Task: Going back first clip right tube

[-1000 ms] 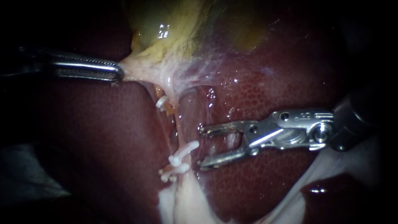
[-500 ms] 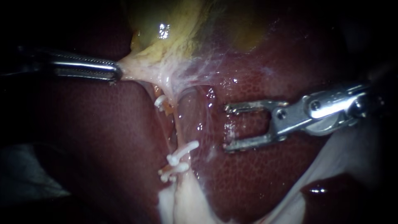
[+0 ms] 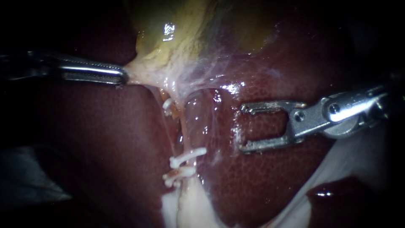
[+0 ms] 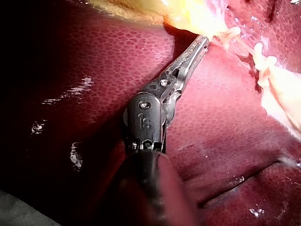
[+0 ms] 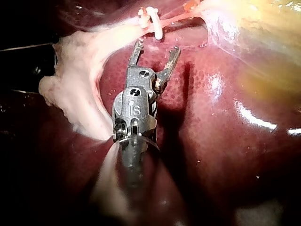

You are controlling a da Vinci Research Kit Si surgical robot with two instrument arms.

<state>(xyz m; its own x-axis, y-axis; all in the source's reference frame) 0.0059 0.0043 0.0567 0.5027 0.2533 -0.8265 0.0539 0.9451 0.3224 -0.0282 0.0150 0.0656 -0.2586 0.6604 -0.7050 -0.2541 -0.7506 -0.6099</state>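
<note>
My left instrument (image 3: pixel 120 75) is shut on the pale neck tissue of the yellow gallbladder (image 3: pixel 177 33) and holds it stretched to the left; the left wrist view shows the same grip (image 4: pixel 203 41). Below the neck a thin pinkish tube (image 3: pixel 182 131) runs down. It carries white clips (image 3: pixel 187 157) low down, a second one just under (image 3: pixel 179 173), and another high up (image 3: pixel 167 103). My right instrument (image 3: pixel 241 127) stands to the right of the tube, apart from it, open and empty. In the right wrist view its jaws (image 5: pixel 157 49) stop short of the clips (image 5: pixel 150 19).
Dark red liver (image 3: pixel 105 135) surrounds the tube on both sides. Pale fatty tissue (image 3: pixel 185 207) lies below the clips, and a whitish band (image 3: pixel 350 169) runs under my right instrument's shaft. A thin glistening membrane (image 3: pixel 206 122) spans between tube and liver.
My right instrument has drawn back to the right and slightly up, away from the clipped tube, jaws still open and empty. My left instrument keeps its hold.
</note>
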